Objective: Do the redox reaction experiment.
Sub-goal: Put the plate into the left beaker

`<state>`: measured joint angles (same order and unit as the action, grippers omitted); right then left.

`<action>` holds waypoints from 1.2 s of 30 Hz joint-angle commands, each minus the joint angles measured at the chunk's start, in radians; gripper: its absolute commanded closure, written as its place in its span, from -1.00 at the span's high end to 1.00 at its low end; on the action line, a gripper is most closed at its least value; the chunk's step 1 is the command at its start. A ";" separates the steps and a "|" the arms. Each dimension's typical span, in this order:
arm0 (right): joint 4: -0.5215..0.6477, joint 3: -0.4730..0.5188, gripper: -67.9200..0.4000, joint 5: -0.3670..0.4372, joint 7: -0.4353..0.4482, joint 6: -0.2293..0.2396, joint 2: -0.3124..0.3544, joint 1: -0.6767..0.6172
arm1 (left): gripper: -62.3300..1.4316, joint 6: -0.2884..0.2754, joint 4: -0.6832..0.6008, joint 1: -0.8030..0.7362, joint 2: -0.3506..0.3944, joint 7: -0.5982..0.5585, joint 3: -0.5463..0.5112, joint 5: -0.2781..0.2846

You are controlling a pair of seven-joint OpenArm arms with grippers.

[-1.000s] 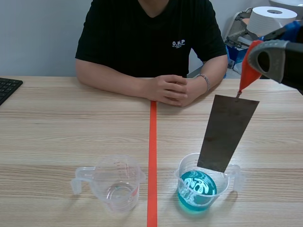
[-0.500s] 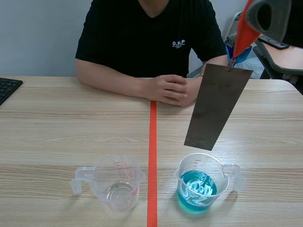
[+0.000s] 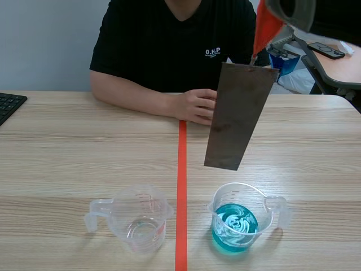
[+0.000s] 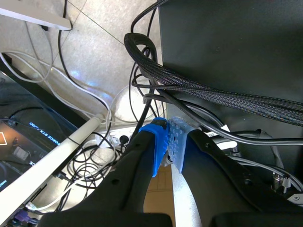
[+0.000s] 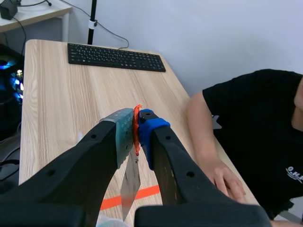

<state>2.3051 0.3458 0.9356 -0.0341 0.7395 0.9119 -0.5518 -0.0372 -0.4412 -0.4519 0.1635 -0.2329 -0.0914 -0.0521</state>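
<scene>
Right gripper (image 5: pixel 136 127) clenched on orange-red tab (image 5: pixel 137 124); metal plate (image 3: pixel 237 116) hangs from it, tilted, clear above blue-liquid cup (image 3: pixel 242 217) by the near edge of the table (image 3: pixel 67 141).

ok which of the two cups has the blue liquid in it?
The right-hand cup, nearest the metal plate hanging from the red clip in the right gripper. The left-hand cup, across the tape line, shows no blue.

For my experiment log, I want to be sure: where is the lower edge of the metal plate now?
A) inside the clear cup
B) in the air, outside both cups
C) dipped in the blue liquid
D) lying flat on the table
B: the metal plate hangs with its lower edge apart from the cup of blue liquid.
</scene>
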 commanded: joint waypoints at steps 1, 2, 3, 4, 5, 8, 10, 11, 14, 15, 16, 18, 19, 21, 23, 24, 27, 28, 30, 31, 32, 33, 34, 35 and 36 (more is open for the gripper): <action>0.011 -0.024 -0.97 0.019 0.011 -0.014 0.010 0.033 | -0.87 -0.002 -0.013 -0.010 0.001 -0.006 0.001 0.003; 0.011 -0.044 -0.97 0.019 0.005 -0.019 0.010 0.050 | -0.87 -0.002 -0.013 -0.010 0.001 -0.006 0.001 0.003; 0.011 -0.066 -0.97 0.019 -0.005 -0.023 0.009 0.068 | -0.87 -0.002 -0.013 -0.010 0.001 -0.006 0.001 0.003; 0.011 -0.087 -0.97 0.019 -0.012 -0.028 0.006 0.085 | -0.87 -0.002 -0.013 -0.010 0.001 -0.006 0.001 0.003; 0.011 -0.112 -0.97 0.019 -0.023 -0.039 0.000 0.104 | -0.87 -0.002 -0.013 -0.010 0.001 -0.006 0.001 0.003; 0.011 -0.180 -0.97 0.018 -0.063 -0.043 -0.029 0.159 | -0.87 -0.002 -0.013 -0.010 0.001 -0.006 0.001 0.003; 0.011 -0.229 -0.97 0.013 -0.088 -0.044 -0.054 0.193 | -0.87 -0.002 -0.013 -0.010 0.001 -0.006 0.001 0.003; 0.011 -0.252 -0.97 0.011 -0.100 -0.048 -0.068 0.209 | -0.87 -0.002 -0.013 -0.010 0.001 -0.006 0.001 0.003; 0.011 -0.319 -0.97 -0.006 -0.142 -0.067 -0.110 0.256 | -0.87 -0.002 -0.013 -0.010 0.001 -0.006 0.001 0.003; 0.011 -0.341 -0.97 -0.018 -0.154 -0.070 -0.127 0.271 | -0.87 -0.002 -0.013 -0.010 0.001 -0.006 0.001 0.003; 0.011 -0.360 -0.97 -0.030 -0.165 -0.074 -0.146 0.283 | -0.87 -0.002 -0.013 -0.010 0.001 -0.006 0.001 0.003; 0.011 -0.399 -0.97 -0.057 -0.181 -0.085 -0.179 0.301 | -0.87 -0.002 -0.013 -0.010 0.001 -0.006 0.001 0.003; 0.011 -0.420 -0.97 -0.071 -0.191 -0.089 -0.194 0.311 | -0.87 -0.002 -0.013 -0.010 0.001 -0.007 0.001 0.003; 0.011 -0.463 -0.97 -0.102 -0.205 -0.089 -0.224 0.330 | -0.87 -0.002 -0.013 -0.010 0.001 -0.006 0.001 0.003; 0.011 -0.509 -0.97 -0.132 -0.235 -0.089 -0.264 0.354 | -0.87 -0.002 -0.013 -0.010 0.001 -0.006 0.001 0.003; 0.011 -0.526 -0.97 -0.145 -0.254 -0.089 -0.286 0.365 | -0.87 -0.002 -0.013 -0.010 0.001 -0.006 0.001 0.003; 0.011 -0.572 -0.97 -0.180 -0.325 -0.089 -0.369 0.394 | -0.87 -0.002 -0.013 -0.010 0.001 -0.006 0.001 0.003; 0.011 -0.585 -0.97 -0.192 -0.347 -0.089 -0.395 0.401 | -0.87 -0.002 -0.013 -0.010 0.001 -0.006 0.001 0.003; 0.011 -0.603 -0.97 -0.214 -0.376 -0.089 -0.447 0.406 | -0.87 -0.002 -0.013 -0.010 0.001 -0.006 0.001 0.003; 0.011 -0.611 -0.97 -0.227 -0.387 -0.089 -0.472 0.406 | -0.87 -0.002 -0.013 -0.010 0.001 -0.006 0.001 0.003; 0.011 -0.618 -0.97 -0.241 -0.401 -0.089 -0.496 0.406 | -0.87 -0.002 -0.013 -0.010 0.001 -0.006 0.001 0.003; 0.011 -0.626 -0.97 -0.254 -0.420 -0.089 -0.521 0.410 | -0.87 -0.002 -0.013 -0.010 0.001 -0.006 0.001 0.003; 0.010 -0.636 -0.97 -0.264 -0.443 -0.089 -0.544 0.417 | -0.87 -0.002 -0.013 -0.010 0.001 -0.006 0.001 0.003; 0.009 -0.646 -0.97 -0.270 -0.464 -0.089 -0.566 0.424 | -0.87 -0.002 -0.013 -0.010 0.001 -0.006 0.001 0.003; 0.009 -0.656 -0.97 -0.278 -0.482 -0.089 -0.586 0.432 | -0.87 -0.002 -0.013 -0.010 0.001 -0.006 0.001 0.003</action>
<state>2.3051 -0.3061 0.6506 -0.5339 0.6579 0.3275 -0.1425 -0.0372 -0.4412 -0.4519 0.1635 -0.2329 -0.0914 -0.0521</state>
